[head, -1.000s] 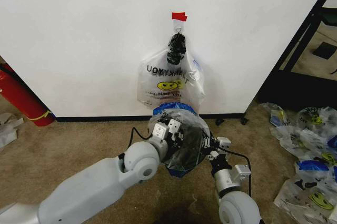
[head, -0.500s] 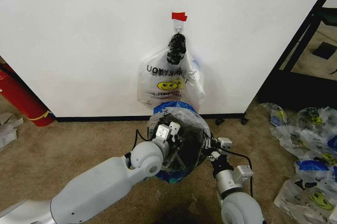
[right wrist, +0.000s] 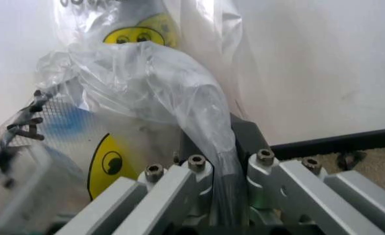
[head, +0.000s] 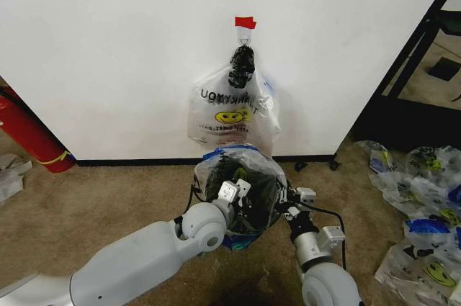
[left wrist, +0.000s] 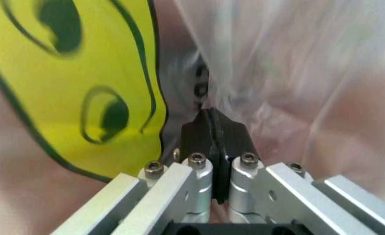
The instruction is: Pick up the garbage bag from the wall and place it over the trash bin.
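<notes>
Black lettering on the bundle [head: 232, 111] hanging on the wall beyond the left claw [head: 236, 185] showed reversed, partly readable as "THANK YOU", above a yellow smiley. Smaller lines beneath were illegible. No other text could be read.

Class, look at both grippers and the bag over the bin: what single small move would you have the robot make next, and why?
Probably push the garbage bag further down into the trash bin. The right gripper is shut on the film at the rim, the shut left gripper is down inside the bin mouth, and the bag goes down into it with its edge over the rim, so a short downward push should seat it.
</notes>
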Robot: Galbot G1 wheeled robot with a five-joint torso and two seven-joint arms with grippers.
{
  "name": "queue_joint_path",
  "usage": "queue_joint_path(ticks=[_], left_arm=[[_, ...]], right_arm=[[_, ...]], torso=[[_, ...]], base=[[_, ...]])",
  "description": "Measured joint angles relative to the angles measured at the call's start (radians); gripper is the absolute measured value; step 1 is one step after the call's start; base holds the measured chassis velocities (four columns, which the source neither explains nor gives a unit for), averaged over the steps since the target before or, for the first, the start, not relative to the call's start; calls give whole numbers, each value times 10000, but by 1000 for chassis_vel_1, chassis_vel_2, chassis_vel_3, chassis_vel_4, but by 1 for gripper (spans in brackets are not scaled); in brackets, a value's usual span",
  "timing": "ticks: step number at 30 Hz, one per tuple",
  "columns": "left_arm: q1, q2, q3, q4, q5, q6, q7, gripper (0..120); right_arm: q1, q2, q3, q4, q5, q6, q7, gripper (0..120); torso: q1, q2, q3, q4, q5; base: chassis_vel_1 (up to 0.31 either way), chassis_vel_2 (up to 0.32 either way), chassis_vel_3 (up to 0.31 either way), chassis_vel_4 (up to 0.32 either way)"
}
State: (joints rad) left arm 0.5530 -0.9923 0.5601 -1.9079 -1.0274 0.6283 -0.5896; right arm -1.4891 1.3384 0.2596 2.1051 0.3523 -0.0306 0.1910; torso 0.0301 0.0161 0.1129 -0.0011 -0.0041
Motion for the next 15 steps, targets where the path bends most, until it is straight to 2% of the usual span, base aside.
queue_joint_path(ticks=[9,15], left_arm=[[-163,337,-275,-719,-412,-140,-52,0],[-298,-159,-154,-182,-354,-209,-161,0]], right_arm=[[42,87,52,-241,21,59,28,1],[-34,146,-81,-112,-31,60,12,1]], torso=[[0,0,0,2,0],[0,0,0,0,1]], base=[[0,0,0,0],[0,0,0,0]])
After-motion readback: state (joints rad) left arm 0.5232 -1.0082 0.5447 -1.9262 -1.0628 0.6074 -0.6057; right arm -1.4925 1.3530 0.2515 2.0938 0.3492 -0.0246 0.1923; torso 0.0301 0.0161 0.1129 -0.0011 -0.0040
